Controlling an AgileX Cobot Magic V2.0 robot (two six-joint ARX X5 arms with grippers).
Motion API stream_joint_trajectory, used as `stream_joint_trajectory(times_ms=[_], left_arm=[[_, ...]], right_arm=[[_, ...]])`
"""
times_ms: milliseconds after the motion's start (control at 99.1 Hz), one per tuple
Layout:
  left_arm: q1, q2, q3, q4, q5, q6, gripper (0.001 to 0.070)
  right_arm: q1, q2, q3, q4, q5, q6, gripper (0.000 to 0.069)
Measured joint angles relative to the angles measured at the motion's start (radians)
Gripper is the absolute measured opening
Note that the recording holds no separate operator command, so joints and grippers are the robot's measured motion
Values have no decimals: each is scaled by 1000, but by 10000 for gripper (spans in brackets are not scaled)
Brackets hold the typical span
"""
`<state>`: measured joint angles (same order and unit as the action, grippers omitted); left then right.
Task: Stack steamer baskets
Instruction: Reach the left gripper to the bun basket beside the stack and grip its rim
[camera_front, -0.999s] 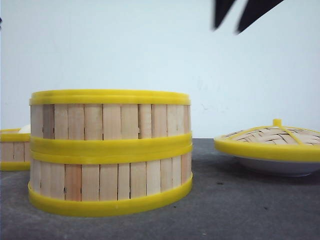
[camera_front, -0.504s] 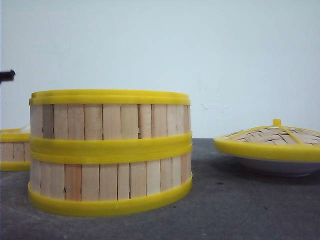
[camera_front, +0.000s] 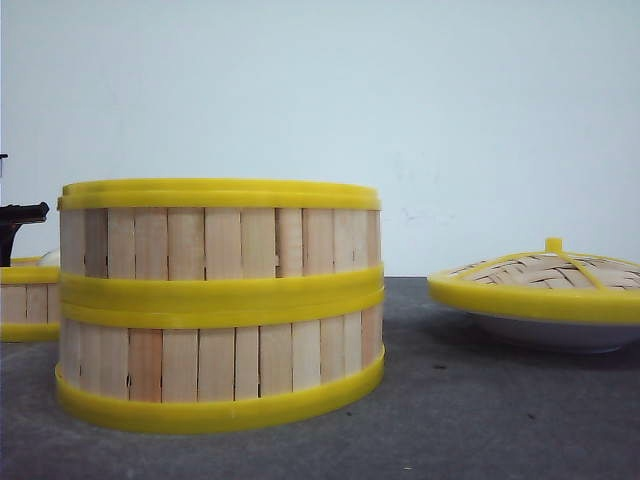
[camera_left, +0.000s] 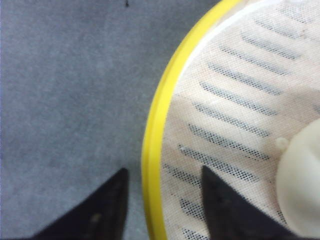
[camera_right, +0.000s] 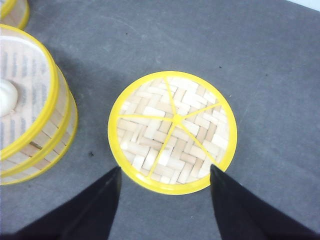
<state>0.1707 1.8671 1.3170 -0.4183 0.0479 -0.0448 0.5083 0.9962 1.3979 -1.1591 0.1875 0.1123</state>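
Observation:
Two steamer baskets stand stacked left of centre, seen from above in the right wrist view as the stack. A third steamer basket sits at the far left edge; its mesh liner and a white bun show in the left wrist view. My left gripper is open and straddles that basket's yellow rim, one finger outside, one inside. In the front view only a black part of the left gripper shows above it. My right gripper is open, high above the table, holding nothing.
A domed woven lid with a yellow rim rests on a white plate at the right; from the right wrist the lid lies just beyond my fingers. The table is dark grey.
The right gripper's tips rose out of the front view's top. The left gripper came into view at the far left and dropped toward the third basket.

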Motion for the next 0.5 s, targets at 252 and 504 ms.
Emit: stream_joint_trajectory(times_ms=[252,504], left_arm=[[2,0,0,11,-11,-7,41],[2,6,61,-61,-7,-6,28]], right_arm=[[0,0,0,-4,0,12,343],[0,-2,0,-71,6,27,343]])
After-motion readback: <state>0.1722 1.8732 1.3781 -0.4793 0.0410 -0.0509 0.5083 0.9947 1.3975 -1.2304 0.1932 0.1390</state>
